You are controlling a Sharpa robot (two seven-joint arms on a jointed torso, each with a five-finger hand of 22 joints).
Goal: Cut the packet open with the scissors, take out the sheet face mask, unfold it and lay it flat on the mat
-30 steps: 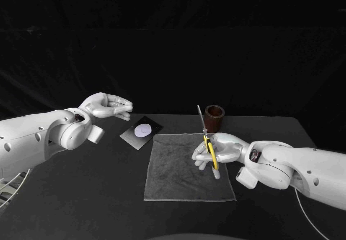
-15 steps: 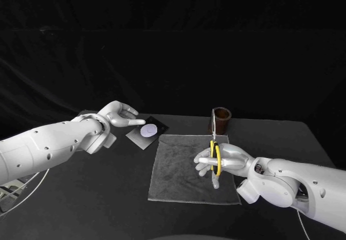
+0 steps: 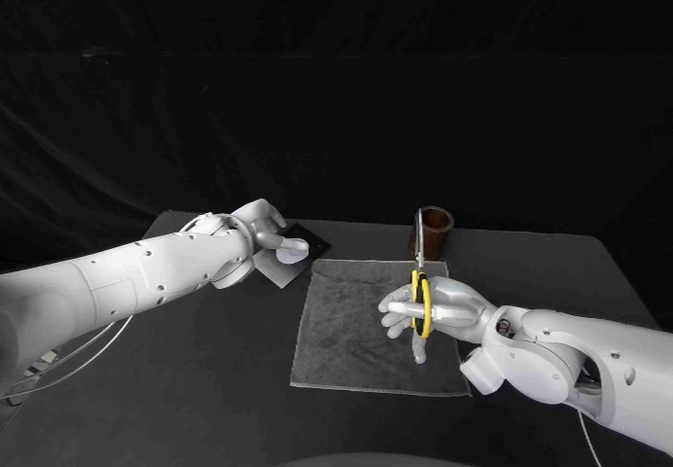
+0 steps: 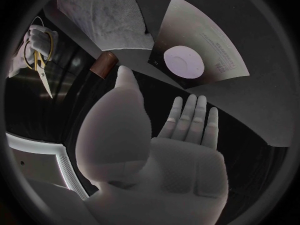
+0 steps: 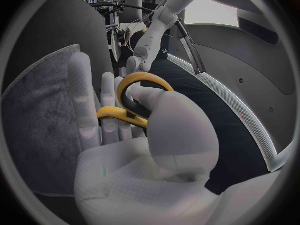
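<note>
**Near:** your right hand [image 3: 442, 309] grips scissors [image 3: 418, 277] by yellow loops, thumb thru one. Blades point up and away over mat's right side, prob. to keep tips off cloth.
**Mid:** grey mat [image 3: 351, 336] lies flat on black table [image 3: 183, 370].
**Beyond, at mat's far-left corner:** packet [image 3: 288, 258] lies flat, looks uncut. Your left hand [image 4: 162, 155] hovers above it, fingers straight, thumb apart, holding nothing; likely set to lift it for cutting.
**Far:** brown holder [image 3: 434, 226] stands upright.

Glossy white left arm [image 3: 133, 277], glossy white right arm [image 3: 589, 360], silver fingers [image 4: 187, 117] on left hand [image 3: 261, 228] and right hand [image 3: 441, 309]
</note>
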